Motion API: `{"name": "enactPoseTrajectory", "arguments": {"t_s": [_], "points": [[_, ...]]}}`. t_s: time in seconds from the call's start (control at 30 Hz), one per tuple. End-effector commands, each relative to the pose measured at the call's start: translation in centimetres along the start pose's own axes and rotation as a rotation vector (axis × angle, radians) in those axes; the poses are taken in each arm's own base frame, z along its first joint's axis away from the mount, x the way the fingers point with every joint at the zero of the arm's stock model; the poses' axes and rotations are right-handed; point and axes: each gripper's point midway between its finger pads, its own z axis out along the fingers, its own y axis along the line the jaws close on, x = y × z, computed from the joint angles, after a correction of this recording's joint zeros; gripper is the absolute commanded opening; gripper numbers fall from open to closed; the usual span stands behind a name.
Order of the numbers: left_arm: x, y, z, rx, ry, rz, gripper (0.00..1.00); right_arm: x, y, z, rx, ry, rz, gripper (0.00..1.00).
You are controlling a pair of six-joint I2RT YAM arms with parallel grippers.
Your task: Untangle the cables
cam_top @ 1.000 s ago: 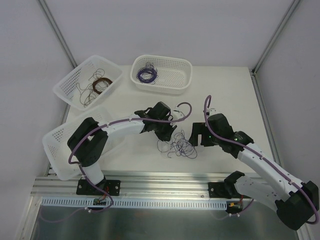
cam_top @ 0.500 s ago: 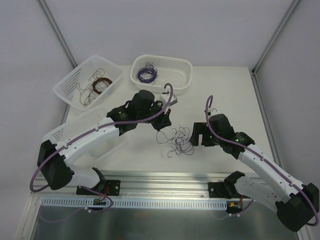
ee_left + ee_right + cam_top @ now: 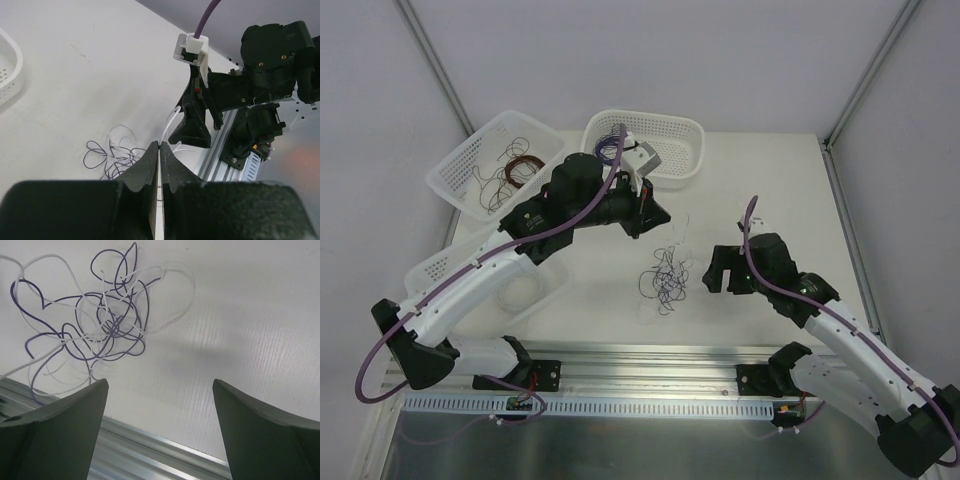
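Note:
The cables (image 3: 665, 277) lie as a loose scribble of purple and whitish loops on the white table between the two arms; they also show in the right wrist view (image 3: 102, 322) and the left wrist view (image 3: 112, 155). My left gripper (image 3: 657, 217) hangs above and behind the clump. Its jaws (image 3: 160, 144) are shut on a whitish cable (image 3: 169, 125) that runs down toward the tangle. My right gripper (image 3: 712, 272) sits just right of the clump, low over the table. It is open (image 3: 160, 382), with nothing between its fingers.
A white basket (image 3: 470, 160) with brown wire stands at the back left. Another basket (image 3: 675, 150) with a purple coil is at the back centre. A third basket (image 3: 440, 265) sits at the near left, partly under the left arm. An aluminium rail (image 3: 640, 355) runs along the near edge.
My left gripper closed at the clump, then rose and drew back toward the far baskets with a whitish strand. The tangle shifted slightly left. The right gripper stayed open and barely moved.

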Motion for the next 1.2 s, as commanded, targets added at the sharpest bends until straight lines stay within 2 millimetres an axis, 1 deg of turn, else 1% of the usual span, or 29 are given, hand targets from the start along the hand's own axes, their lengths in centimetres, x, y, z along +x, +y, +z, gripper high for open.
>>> {"name": "enactPoseTrajectory", "arguments": {"t_s": [0.0, 0.07, 0.13, 0.2, 0.23, 0.27, 0.3, 0.33, 0.37, 0.4, 0.43, 0.47, 0.5, 0.53, 0.57, 0.6, 0.63, 0.7, 0.73, 0.83, 0.87, 0.9, 0.93, 0.97, 1.07, 1.1, 1.17], "points": [[-2.1, -0.9, -1.1, -0.002, -0.050, -0.038, 0.00, -1.3, 1.2, -0.3, -0.063, -0.060, 0.018, 0.90], [-2.2, -0.9, -1.2, -0.009, -0.053, -0.056, 0.00, -1.8, 1.5, -0.4, -0.075, -0.075, 0.017, 0.90], [-2.5, -0.5, -1.5, -0.038, -0.067, -0.062, 0.00, -1.7, 2.2, -0.6, -0.115, -0.068, 0.010, 0.90], [-2.8, 0.3, -2.0, -0.097, -0.086, -0.060, 0.00, -1.9, 2.5, -0.8, -0.131, -0.076, 0.006, 0.90], [-2.8, 1.9, -2.3, -0.182, -0.098, -0.051, 0.00, -2.1, 2.8, -1.0, -0.146, -0.085, 0.003, 0.90], [-2.9, 2.7, -2.7, -0.235, -0.100, -0.040, 0.00, -2.3, 2.9, -1.1, -0.156, -0.091, 0.001, 0.90], [-2.5, 3.8, -3.2, -0.295, -0.079, -0.025, 0.00, -2.7, 3.2, -1.5, -0.167, -0.106, -0.003, 0.90], [-3.6, 5.0, -4.2, -0.384, -0.109, -0.015, 0.00, -2.9, 3.6, -1.7, -0.185, -0.109, -0.006, 0.90], [-4.0, 5.3, -4.5, -0.401, -0.116, 0.000, 0.00, -3.1, 3.8, -1.9, -0.198, -0.113, -0.016, 0.90], [-4.9, 5.0, -5.0, -0.400, -0.138, 0.007, 0.00, -3.3, 4.6, -2.4, -0.242, -0.120, -0.024, 0.89], [-5.1, 4.8, -5.0, -0.389, -0.142, 0.009, 0.00, -3.9, 5.3, -2.7, -0.277, -0.142, -0.029, 0.90], [-5.3, 4.1, -4.8, -0.351, -0.142, 0.006, 0.00, -4.1, 5.9, -2.9, -0.310, -0.153, -0.032, 0.90], [-5.3, 3.8, -4.4, -0.330, -0.136, 0.002, 0.00, -4.1, 6.7, -3.1, -0.353, -0.153, -0.035, 0.89], [-5.3, 3.5, -4.2, -0.313, -0.134, -0.007, 0.00, -4.8, 7.3, -3.3, -0.384, -0.177, -0.036, 0.89], [-5.0, 3.0, -3.8, -0.280, -0.121, -0.022, 0.00, -5.1, 7.9, -3.3, -0.408, -0.179, -0.035, 0.89], [-4.6, 2.9, -3.4, -0.270, -0.110, -0.033, 0.00, -5.2, 8.7, -3.5, -0.450, -0.175, -0.041, 0.89], [-4.3, 2.7, -3.2, -0.259, -0.102, -0.040, 0.00, -5.8, 9.3, -3.3, -0.475, -0.184, -0.041, 0.90], [-4.1, 2.4, -3.0, -0.239, -0.097, -0.068, 0.00, -6.3, 10.4, -3.4, -0.522, -0.193, -0.042, 0.89], [-3.9, 2.3, -2.8, -0.233, -0.090, -0.073, 0.00, -7.1, 11.0, -3.3, -0.540, -0.216, -0.047, 0.90], [-3.6, 2.1, -2.7, -0.220, -0.082, -0.095, 0.00, -8.3, 12.0, -3.1, -0.568, -0.247, -0.064, 0.89], [-3.5, 2.0, -2.7, -0.217, -0.083, -0.100, 0.00, -8.5, 12.2, -2.4, -0.564, -0.233, -0.063, 0.89], [-3.6, 1.9, -2.8, -0.215, -0.084, -0.102, 0.00, -8.2, 12.5, -2.0, -0.569, -0.215, -0.067, 0.88], [-3.6, 1.9, -2.8, -0.213, -0.086, -0.103, 0.00, -9.0, 13.1, -2.1, -0.591, -0.244, -0.070, 0.88], [-3.7, 1.9, -2.9, -0.214, -0.087, -0.103, 0.00, -8.8, 13.3, -1.3, -0.589, -0.226, -0.069, 0.87], [-3.7, 1.9, -3.0, -0.218, -0.090, -0.101, 0.00, -9.2, 14.2, -0.8, -0.618, -0.232, -0.066, 0.79], [-3.6, 1.9, -3.0, -0.217, -0.089, -0.100, 0.00, -9.0, 14.4, -0.4, -0.619, -0.219, -0.063, 0.72], [-3.6, 2.3, -3.2, -0.239, -0.094, -0.097, 0.00, -9.1, 14.5, 0.0, -0.618, -0.220, -0.056, 0.59]]}}
